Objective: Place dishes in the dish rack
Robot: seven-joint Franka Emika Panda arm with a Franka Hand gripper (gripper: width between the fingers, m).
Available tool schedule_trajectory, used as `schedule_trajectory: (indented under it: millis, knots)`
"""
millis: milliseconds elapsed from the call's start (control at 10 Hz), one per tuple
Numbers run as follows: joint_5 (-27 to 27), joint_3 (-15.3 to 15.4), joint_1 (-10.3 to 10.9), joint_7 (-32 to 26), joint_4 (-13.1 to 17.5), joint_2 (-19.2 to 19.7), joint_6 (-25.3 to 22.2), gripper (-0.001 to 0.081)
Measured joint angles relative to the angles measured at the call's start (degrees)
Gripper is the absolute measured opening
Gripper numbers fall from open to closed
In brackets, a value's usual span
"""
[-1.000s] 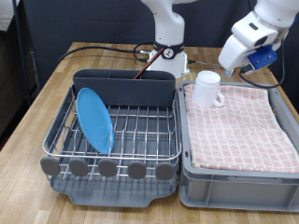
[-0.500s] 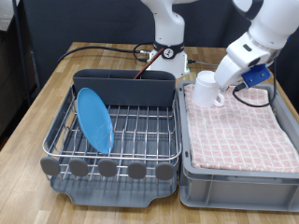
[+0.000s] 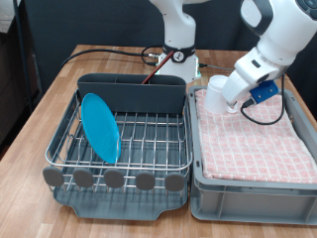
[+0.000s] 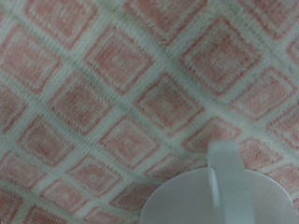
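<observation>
A bright-blue plate (image 3: 100,126) is seen standing on edge in the silver wire dish rack (image 3: 149,149), near the end farthest from the grey tub (image 3: 253,188). A dark grey caddy (image 3: 132,92) is set along the rack's far side. The tub stands on the counter (image 3: 50,94) just beside the rack and is lined with a pink checked cloth (image 3: 253,134). A white handled mug (image 3: 217,94) rests on that cloth, at the tub's far corner nearest the rack; its handle (image 4: 225,168) is shown close in the wrist view. The end effector (image 3: 233,91) is held right at the mug; whether its fingers are apart or together cannot be told.
</observation>
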Motion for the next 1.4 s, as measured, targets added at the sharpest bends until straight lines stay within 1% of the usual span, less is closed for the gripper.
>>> schedule_trajectory:
  millis: [500,600,700,800,900,1100,1400]
  knots:
    - [-0.36,-0.7,-0.05,-0.04,-1.45,0.75,2.31,0.0802]
    - [-0.44,-0.84,-0.05,-0.04,-1.68,0.76,2.54,0.0589]
    - [-0.49,-0.94,-0.05,-0.05,-1.95,0.76,2.91,0.0589]
    - [-0.5,-0.99,-0.05,-0.05,-2.21,0.77,3.13,0.0451]
    - [-0.5,-1.01,-0.05,-0.05,-2.49,0.77,3.33,0.0451]
    - [-0.51,-1.04,-0.05,-0.05,-2.78,0.77,3.62,0.0093]
    - [-0.23,-1.09,-0.06,-0.05,-2.72,0.71,3.52,0.0072]
